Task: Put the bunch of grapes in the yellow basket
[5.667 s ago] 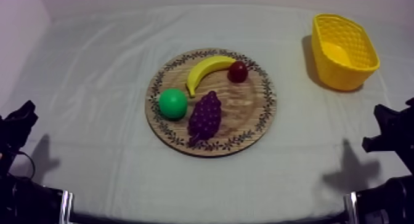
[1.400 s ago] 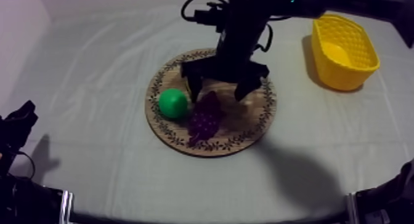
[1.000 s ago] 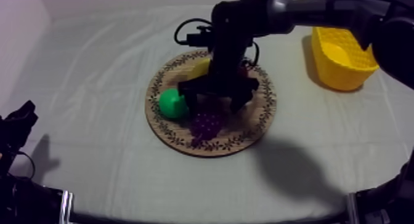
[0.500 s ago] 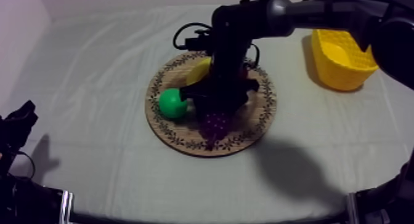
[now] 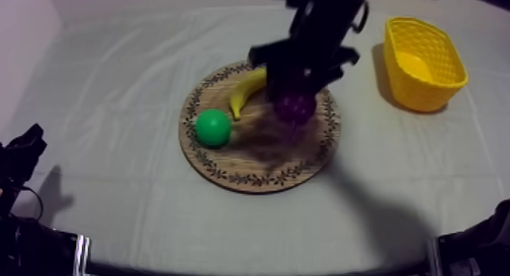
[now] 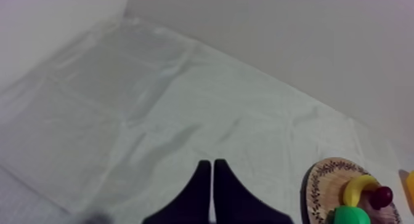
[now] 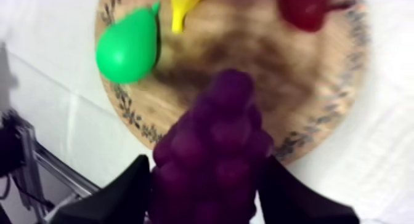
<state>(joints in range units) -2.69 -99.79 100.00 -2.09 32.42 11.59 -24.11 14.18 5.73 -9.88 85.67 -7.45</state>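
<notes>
My right gripper (image 5: 297, 88) is shut on the purple bunch of grapes (image 5: 294, 109) and holds it in the air over the right part of the round wooden board (image 5: 228, 164). In the right wrist view the grapes (image 7: 217, 146) sit between the two black fingers (image 7: 126, 192) of the gripper (image 7: 206, 172), well above the board (image 7: 336, 109). The yellow basket (image 5: 423, 63) stands at the far right of the table. My left gripper (image 6: 212, 172) rests shut, low at the left (image 5: 26, 142).
On the board lie a banana (image 5: 244, 91) and a green pear (image 5: 213, 127). A small red fruit (image 7: 306, 8) lies near the board's rim beside the banana (image 7: 183, 4) and the pear (image 7: 128, 51). Bare cloth separates the board and the basket.
My right gripper closed round the grapes and lifted them off the board, moving up and to the right. The left arm has not moved.
</notes>
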